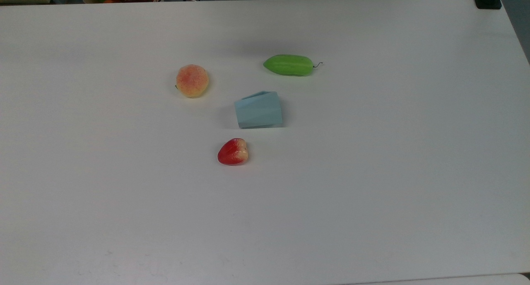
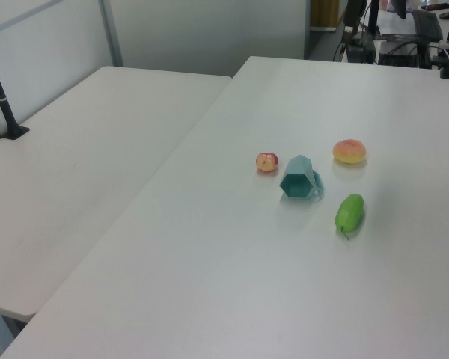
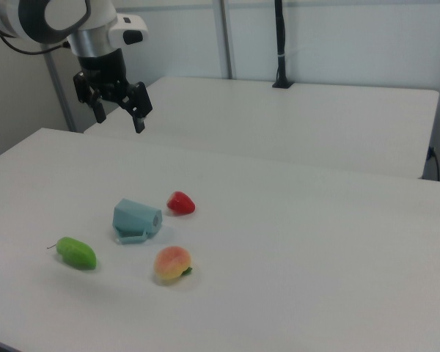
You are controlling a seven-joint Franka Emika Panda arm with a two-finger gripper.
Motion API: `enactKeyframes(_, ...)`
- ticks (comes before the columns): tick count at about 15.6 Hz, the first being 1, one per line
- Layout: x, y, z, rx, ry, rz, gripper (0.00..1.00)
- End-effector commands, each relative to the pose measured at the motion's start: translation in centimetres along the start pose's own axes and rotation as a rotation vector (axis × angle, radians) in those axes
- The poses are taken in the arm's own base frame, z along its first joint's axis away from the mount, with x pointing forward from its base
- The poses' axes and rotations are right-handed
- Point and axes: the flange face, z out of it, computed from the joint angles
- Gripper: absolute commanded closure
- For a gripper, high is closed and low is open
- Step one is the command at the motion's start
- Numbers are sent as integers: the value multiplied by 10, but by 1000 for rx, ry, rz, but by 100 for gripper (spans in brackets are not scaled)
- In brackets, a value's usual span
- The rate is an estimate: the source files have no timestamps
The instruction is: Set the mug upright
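A wide white bench carries everything, and in the left view a second white bench butts against it on the left view's left. In the right view the white robot arm reaches in from the upper left corner, and its black tool hangs well above the bench with its two fingers spread wide and nothing between them, well apart from the things below.

The mug lies on its side near the middle of the bench, pale blue-teal with faceted walls. In the left view its polygonal mouth faces the camera; in the right view its loop handle rests low against the bench surface.

Three pieces of toy fruit ring it without touching. A long green gourd-like fruit with a thin wiry stem lies just beyond the mug in the top view. A round peach sits to the top view's left. A small red apple-like piece lies just below the mug in the top view.
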Motion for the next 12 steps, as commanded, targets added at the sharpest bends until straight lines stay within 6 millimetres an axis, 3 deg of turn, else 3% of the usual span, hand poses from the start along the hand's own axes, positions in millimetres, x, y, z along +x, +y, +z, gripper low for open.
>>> enactKeyframes(1,-2,-1,1,5,15,-18,0)
enactKeyframes(12,-4,0,-2,13,9,-16,0)
